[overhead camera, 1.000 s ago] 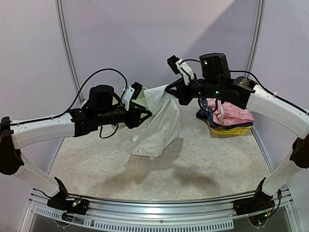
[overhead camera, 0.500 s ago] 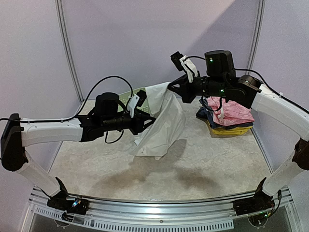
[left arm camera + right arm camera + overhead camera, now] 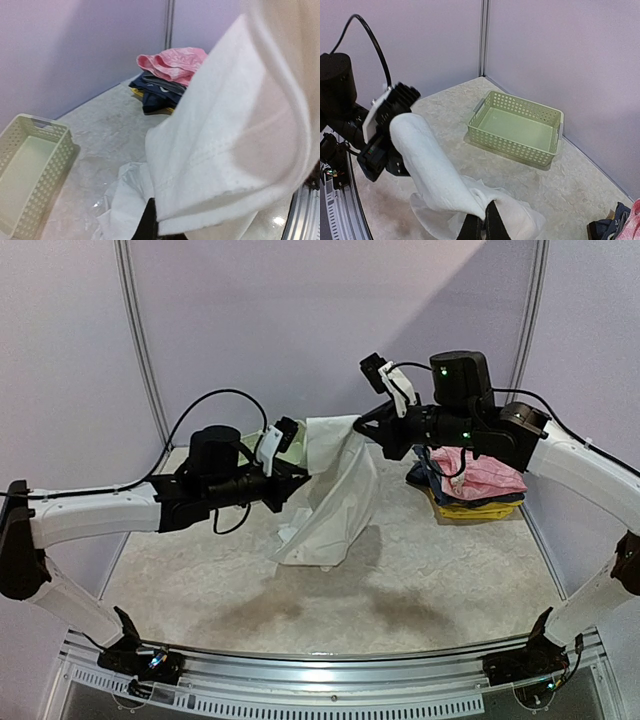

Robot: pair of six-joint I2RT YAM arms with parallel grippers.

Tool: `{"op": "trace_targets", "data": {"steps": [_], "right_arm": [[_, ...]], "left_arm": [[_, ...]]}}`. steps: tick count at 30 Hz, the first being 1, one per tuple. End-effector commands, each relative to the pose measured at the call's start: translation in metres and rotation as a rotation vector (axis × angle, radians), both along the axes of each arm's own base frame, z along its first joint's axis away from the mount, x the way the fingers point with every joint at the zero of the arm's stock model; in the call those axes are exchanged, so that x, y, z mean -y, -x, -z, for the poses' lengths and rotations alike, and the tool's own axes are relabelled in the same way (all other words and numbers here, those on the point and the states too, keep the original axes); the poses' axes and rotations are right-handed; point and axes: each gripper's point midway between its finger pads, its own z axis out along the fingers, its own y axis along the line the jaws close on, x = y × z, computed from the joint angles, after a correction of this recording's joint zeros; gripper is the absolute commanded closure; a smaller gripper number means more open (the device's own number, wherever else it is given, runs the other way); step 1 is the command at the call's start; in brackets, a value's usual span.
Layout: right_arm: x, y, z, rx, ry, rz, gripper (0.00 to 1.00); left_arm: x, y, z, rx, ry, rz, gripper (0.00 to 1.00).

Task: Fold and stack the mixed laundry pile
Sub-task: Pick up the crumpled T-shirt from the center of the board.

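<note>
You held the white piece [image 3: 335,500] in the air between both arms, over the far middle of the table [image 3: 400,590]. Your right hand [image 3: 366,426] was pressed together on one upper corner; the right wrist view showed its fingers [image 3: 490,222] pinching the cloth. Your left hand [image 3: 302,468] pinched the low corner of a hanging flap, well below the top edge. There the cloth draped over the fingers, so the exact hold was hard to see, but it looked closed on the fabric. The cloth hung in a loose fold between the two hands, while the lower part hung down and its bottom rested bunched on the table. That hold probably served to let the garment hang open so it could be laid flat for folding.

The pink piece [image 3: 485,472] lay on top of the folded dark blue and yellow clothes [image 3: 465,508] at the far right, well apart from the white piece. The green basket [image 3: 510,145] sat at the far left, beyond your left arm.
</note>
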Motion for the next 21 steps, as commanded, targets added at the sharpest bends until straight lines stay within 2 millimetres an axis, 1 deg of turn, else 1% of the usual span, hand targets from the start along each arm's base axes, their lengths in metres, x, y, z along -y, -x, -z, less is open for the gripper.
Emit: {"op": "trace_targets", "data": {"steps": [1,5,8,10,13,16,17,20,21], "right_arm": [[0.014,0.004,-0.024,0.063,-0.052,0.043,1.0],[0.016,0.004,-0.034,0.09,-0.068,0.049,1.0],[0.015,0.002,-0.043,0.11,-0.083,0.055,1.0],[0.014,-0.001,-0.049,0.119,-0.091,0.062,0.99],[0.011,-0.006,-0.06,0.139,-0.101,0.073,0.99],[0.007,-0.011,-0.07,0.15,-0.106,0.079,0.99],[0.01,-0.016,-0.075,0.16,-0.106,0.11,0.99],[0.012,-0.021,-0.09,0.183,-0.123,0.138,0.99],[0.014,-0.021,-0.098,0.194,-0.134,0.148,0.99]], "left_arm": [[-0.042,-0.006,-0.051,0.104,-0.076,-0.19,1.0],[-0.079,-0.007,-0.09,0.172,-0.121,-0.324,1.0],[-0.103,-0.006,-0.126,0.236,-0.139,-0.406,1.0],[-0.116,-0.003,-0.155,0.277,-0.131,-0.448,1.0],[-0.129,0.002,-0.191,0.327,-0.125,-0.48,1.0],[-0.142,0.008,-0.232,0.385,-0.104,-0.509,1.0],[-0.146,0.012,-0.245,0.403,-0.093,-0.511,1.0],[-0.156,0.025,-0.289,0.449,-0.031,-0.503,1.0],[-0.157,0.031,-0.303,0.46,-0.002,-0.486,1.0]]}}
